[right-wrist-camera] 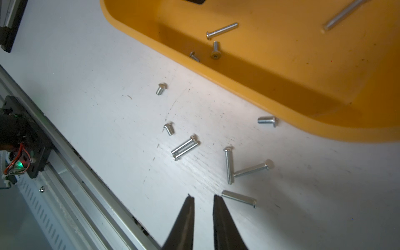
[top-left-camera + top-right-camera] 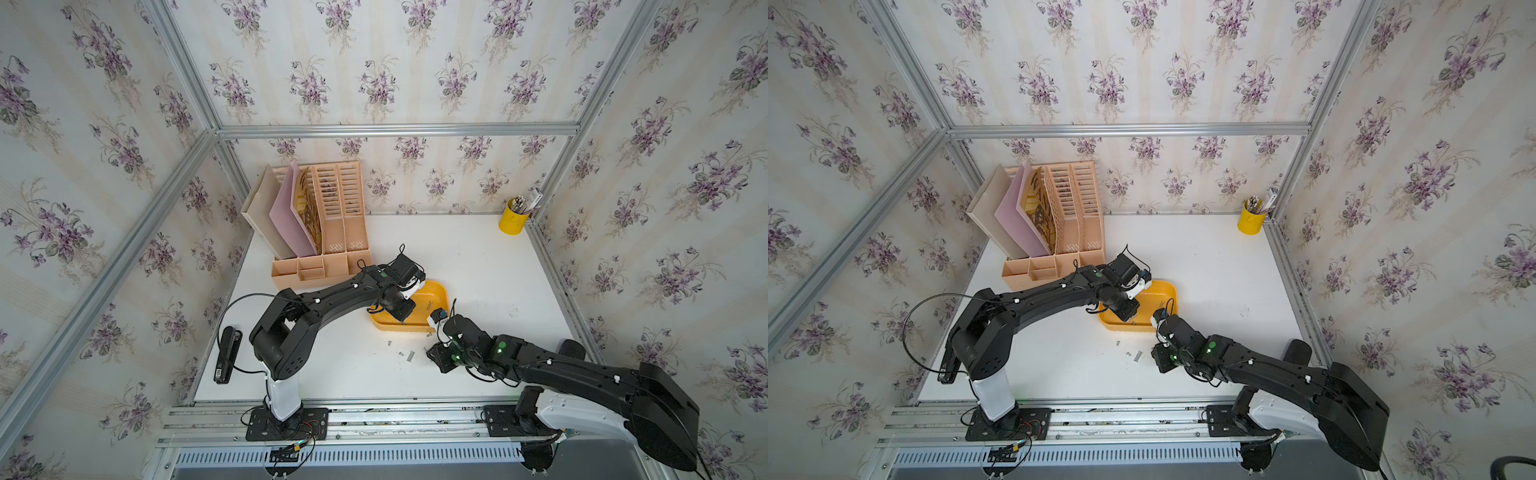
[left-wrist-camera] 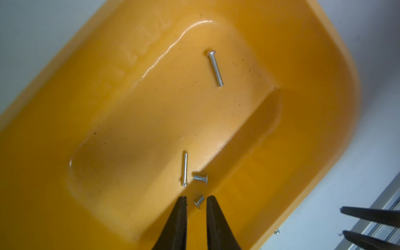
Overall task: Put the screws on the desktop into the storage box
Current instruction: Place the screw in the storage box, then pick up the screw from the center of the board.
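Screws [image 1: 185,148] dot the table [image 1: 97,97] ahead of your right end effector [image 1: 202,197], narrowly parted, empty; your left end effector [image 3: 195,198], likewise, straddles one in the storage box [image 3: 303,140].

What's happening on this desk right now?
The left pincer hangs open over the yellow box, a short screw lying in it below the tips. Four screws are in the box in all. The right pincer, open and empty, hovers over the eight screws lying on the desk beside the box.
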`<state>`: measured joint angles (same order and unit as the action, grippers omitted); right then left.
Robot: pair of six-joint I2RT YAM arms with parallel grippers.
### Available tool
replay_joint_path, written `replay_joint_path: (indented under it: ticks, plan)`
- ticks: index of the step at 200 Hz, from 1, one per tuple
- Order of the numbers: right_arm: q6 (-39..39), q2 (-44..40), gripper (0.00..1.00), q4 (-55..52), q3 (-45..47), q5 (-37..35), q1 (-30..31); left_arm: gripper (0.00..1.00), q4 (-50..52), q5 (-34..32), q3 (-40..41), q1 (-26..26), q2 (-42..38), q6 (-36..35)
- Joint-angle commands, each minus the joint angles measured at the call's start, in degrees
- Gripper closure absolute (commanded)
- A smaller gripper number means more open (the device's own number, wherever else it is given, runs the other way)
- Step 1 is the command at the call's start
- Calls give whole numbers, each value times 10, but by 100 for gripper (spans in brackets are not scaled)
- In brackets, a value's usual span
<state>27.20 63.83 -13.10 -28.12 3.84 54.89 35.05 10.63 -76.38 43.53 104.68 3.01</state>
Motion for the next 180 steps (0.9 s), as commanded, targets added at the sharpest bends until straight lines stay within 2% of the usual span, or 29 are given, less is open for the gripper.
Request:
replay_joint_path:
  ticks: [1,59,102,180]
  plan:
    - [-4,9,77,17,3,-28,3,71,2,-14,6,0,-27,-3]
    - [-20,60,73,45,-3,-41,6,60,6,-22,47,-3,-122,28]
    - [-32,93,71,50,-17,-57,6,57,-2,-35,98,-5,-169,39]
    - [-47,130,73,57,-25,-70,11,54,-12,-24,154,-31,-208,48]
